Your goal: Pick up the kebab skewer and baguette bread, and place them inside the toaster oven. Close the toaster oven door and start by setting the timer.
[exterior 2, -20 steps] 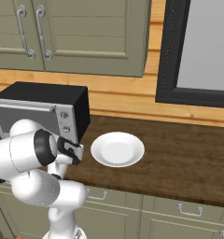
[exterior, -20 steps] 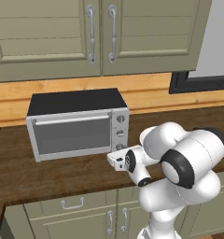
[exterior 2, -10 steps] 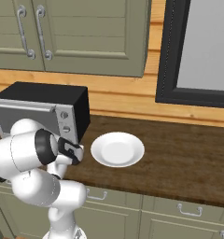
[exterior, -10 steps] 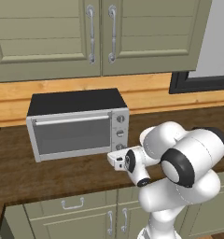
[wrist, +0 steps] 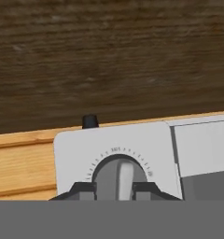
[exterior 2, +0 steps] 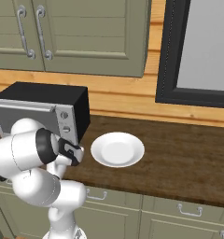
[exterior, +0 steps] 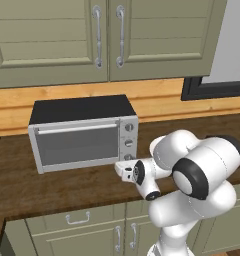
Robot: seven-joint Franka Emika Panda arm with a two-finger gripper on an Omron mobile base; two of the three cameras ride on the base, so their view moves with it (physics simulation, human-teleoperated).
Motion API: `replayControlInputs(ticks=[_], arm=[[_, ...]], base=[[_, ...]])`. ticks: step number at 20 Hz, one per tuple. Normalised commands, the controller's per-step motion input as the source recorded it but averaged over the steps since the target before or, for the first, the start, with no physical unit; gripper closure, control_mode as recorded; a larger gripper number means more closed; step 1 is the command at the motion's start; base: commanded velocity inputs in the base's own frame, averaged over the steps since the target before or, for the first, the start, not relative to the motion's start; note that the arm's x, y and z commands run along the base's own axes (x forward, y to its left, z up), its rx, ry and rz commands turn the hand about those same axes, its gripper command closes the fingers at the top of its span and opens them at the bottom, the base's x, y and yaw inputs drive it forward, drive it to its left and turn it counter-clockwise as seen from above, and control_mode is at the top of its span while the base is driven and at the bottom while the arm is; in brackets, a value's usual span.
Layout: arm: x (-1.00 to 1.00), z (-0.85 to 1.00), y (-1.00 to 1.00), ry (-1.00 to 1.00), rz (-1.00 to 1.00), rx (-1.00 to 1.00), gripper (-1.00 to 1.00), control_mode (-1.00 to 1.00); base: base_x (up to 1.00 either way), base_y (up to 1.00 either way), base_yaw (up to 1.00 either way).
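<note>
The toaster oven [exterior: 82,135] sits on the dark wooden counter [exterior 2: 179,154] with its back toward the wooden wall strip, and its door [exterior: 77,144] is closed flat against the front. The gripper [wrist: 114,189] is at the oven's lower right front corner, against the knob column. In the hand view its two dark fingertips [wrist: 83,190] are drawn in tight on either side of the lowest knob [wrist: 120,179], pinching its raised rib. Beyond that knob panel's edge lies bare counter wood. In the right base view a white plate [exterior 2: 117,149] lies on the counter just to the right of the oven, apart from its side wall. Further right of the oven the counter runs open below the dark window frame [exterior 2: 165,56]. Cabinet doors [exterior: 107,35] hang above the oven, well clear of its black top.
</note>
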Motion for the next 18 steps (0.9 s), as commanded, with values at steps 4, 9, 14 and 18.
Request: replayControlInputs(ticks=[4,9,14,18], arm=[[0.14,0.00,-0.08,0.00,0.00,0.15,1.00,-1.00],[0.17,0.00,-0.05,0.00,0.00,0.14,1.00,-1.00],[0.15,0.00,0.00,0.00,0.00,0.13,1.00,-1.00],[0.23,0.00,0.00,0.00,0.00,0.13,1.00,-1.00]], base=[[0.00,0.00,0.00],[0.00,0.00,0.00],[0.00,0.00,0.00],[0.00,0.00,0.00]])
